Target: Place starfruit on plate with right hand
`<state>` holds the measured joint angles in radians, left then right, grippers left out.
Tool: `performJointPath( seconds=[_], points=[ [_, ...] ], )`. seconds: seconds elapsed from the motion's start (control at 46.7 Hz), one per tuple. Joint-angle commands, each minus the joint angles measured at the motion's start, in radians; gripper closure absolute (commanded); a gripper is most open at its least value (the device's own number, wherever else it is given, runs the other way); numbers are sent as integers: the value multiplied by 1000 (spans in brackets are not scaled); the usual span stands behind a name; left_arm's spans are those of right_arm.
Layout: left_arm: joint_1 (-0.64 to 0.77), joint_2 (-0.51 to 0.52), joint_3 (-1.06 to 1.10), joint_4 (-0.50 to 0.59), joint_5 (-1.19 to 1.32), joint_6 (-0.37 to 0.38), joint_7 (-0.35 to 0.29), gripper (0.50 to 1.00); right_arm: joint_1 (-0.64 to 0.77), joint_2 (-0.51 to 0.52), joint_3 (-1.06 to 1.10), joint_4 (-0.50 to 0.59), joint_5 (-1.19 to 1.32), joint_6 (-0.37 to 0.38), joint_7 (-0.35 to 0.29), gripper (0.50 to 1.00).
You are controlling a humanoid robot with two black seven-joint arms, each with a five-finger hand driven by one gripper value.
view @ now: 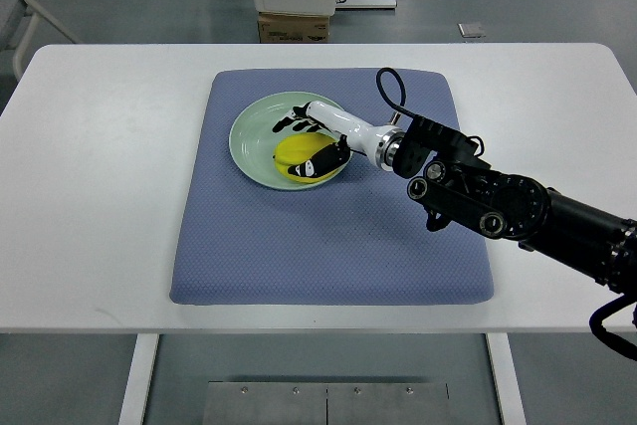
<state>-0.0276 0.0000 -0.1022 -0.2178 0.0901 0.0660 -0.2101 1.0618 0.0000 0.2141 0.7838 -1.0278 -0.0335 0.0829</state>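
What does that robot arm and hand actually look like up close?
The right arm is chunky and black, with round bolted joints. Toward the wrist sits a silver metal ring, then a glossy white shell. A black cable loops above it. The right hand has white backing and black fingers. No left arm shows.

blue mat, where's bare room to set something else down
The blue mat is bare along its near half, below the plate, and down its left strip. It is crowded on the plate's right side, where the right hand lies over the starfruit.

Starfruit [299, 153] on plate [254, 136], plate on mat [299, 246]
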Motion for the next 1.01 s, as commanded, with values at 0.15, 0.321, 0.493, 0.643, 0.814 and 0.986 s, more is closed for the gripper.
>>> performJointPath(
  seconds=[0.15,0.321,0.493,0.643,0.814,0.986],
  points=[
    [0,0,-1,0,0,0,0,500,4,0,30,-1,37,-2,3,500],
    [0,0,-1,0,0,0,0,500,23,0,94,-9,45,-2,0,500],
    [0,0,-1,0,0,0,0,500,14,0,148,-11,80,-2,-2,500],
    [0,0,-1,0,-1,0,0,500,9,0,234,-44,124,-23,-2,500],
    [0,0,1,0,0,0,0,500,-13,0,375,-130,166,-62,-3,500],
    [0,0,-1,0,0,0,0,500,-51,0,496,-161,224,-101,-8,500]
  ],
)
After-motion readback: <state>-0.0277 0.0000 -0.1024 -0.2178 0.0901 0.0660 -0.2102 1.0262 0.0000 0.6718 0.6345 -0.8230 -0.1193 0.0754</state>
